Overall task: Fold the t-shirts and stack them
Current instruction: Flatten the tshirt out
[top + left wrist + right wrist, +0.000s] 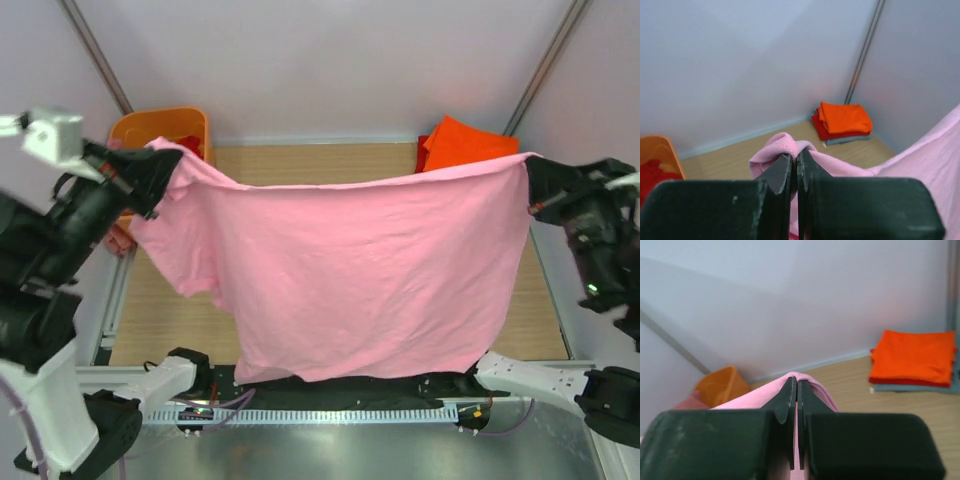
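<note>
A light pink t-shirt [350,270] hangs spread in the air between both arms, its lower edge near the table's front. My left gripper [165,170] is shut on its left top corner; in the left wrist view [795,160] pink cloth [782,145] bunches at the fingertips. My right gripper [530,185] is shut on the right top corner, with pink cloth [812,387] draped over the tips of the gripper [796,386]. A folded stack with an orange shirt [465,145] on top lies at the back right; red and grey-blue layers [840,136] show under it.
An orange plastic tub [160,130] with red cloth [655,172] inside stands at the back left. A dusty rose cloth [118,240] lies beside the table's left edge. The wooden table [330,165] is enclosed by grey walls and metal posts.
</note>
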### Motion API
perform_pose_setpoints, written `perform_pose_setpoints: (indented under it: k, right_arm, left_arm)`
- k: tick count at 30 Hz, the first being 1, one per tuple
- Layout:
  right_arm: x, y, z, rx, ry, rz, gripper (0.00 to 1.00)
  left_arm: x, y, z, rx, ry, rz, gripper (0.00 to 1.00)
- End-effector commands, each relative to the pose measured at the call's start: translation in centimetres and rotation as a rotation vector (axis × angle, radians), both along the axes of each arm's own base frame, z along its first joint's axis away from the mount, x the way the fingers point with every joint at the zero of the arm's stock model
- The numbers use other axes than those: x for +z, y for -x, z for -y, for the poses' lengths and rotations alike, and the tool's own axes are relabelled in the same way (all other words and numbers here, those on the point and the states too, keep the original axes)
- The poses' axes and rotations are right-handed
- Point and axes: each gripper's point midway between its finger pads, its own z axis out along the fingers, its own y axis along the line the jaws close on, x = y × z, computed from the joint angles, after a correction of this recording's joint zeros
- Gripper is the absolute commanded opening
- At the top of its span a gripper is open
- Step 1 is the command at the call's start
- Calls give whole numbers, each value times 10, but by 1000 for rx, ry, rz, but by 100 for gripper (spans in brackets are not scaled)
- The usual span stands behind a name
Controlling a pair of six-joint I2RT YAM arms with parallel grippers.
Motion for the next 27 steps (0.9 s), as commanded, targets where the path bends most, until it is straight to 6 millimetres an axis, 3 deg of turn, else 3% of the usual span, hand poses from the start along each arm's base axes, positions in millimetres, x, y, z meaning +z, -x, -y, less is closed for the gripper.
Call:
perform_pose_setpoints:
  k: [1,2,3,4,5,6,7,8,9,10,11,12,13,14,15,19,20,21,22,23,24,25,26,27]
  right_arm:
    - [-47,-49,-3,-346,251,-183,1]
    - [-60,-60,-10,-395,316,-213,1]
    - [-71,-72,-17,-437,387,-242,1]
    - [-90,-97,-42,-401,461,-281,1]
    - [-110,-126,-20,-478,473,-350,1]
    - [-130,-150,-22,-441,453,-394,1]
    - [-166,-185,-24,-430,486,-476,1]
    - [-189,-214,-32,-359,457,-501,1]
    - [-206,-241,5,-423,384,-558,1]
    - [-228,-266,7,-400,372,-615,1]
    - [-256,-306,-3,-337,364,-681,1]
    - [-278,-328,6,-334,367,-749,14]
    - [-302,-323,7,-315,397,-891,60]
    - [-296,-357,2,-325,389,-875,69]
    - [-292,-360,2,-337,399,-880,74]
    - [-256,-357,-9,-278,370,-775,83]
    - [-270,-356,-11,-263,366,-778,87]
    - [-243,-342,-14,-241,337,-722,87]
    - [-240,-334,-16,-233,324,-712,88]
    - [-256,-327,-19,-223,317,-742,88]
    - [-235,-310,-20,-218,301,-695,88]
    - [-236,-302,-24,-211,298,-689,88]
    - [-255,-293,-37,-181,299,-704,88]
    - [-259,-285,-44,-151,282,-701,88]
  left_arm:
    - [-45,-86,22,4,-14,-168,0]
    - [-53,-101,24,13,-18,-189,0]
    - [-85,-134,32,23,-44,-277,0]
    - [-100,-153,30,59,-57,-317,0]
    - [-114,-172,32,79,-67,-347,0]
    - [-139,-195,34,99,-94,-404,0]
    - [-178,-231,39,121,-130,-495,0]
    - [-202,-259,37,169,-148,-539,0]
    - [-206,-281,37,192,-138,-559,0]
    - [-220,-305,31,228,-132,-600,0]
    - [-311,-347,28,291,-192,-823,22]
    - [-277,-370,31,292,-131,-773,49]
    - [-301,-385,32,284,-81,-868,71]
    - [-374,-386,36,284,-118,-1086,99]
    - [-332,-388,43,261,-62,-990,100]
    - [-328,-373,61,267,-93,-892,100]
    - [-334,-369,62,260,-80,-874,100]
    - [-305,-357,60,253,-63,-819,100]
    - [-299,-350,59,259,-71,-808,100]
    - [-300,-342,57,260,-85,-826,100]
    - [-292,-332,58,252,-95,-820,100]
    - [-291,-325,57,261,-114,-828,100]
    - [-302,-315,55,267,-151,-863,100]
    - [-305,-307,56,266,-167,-873,100]
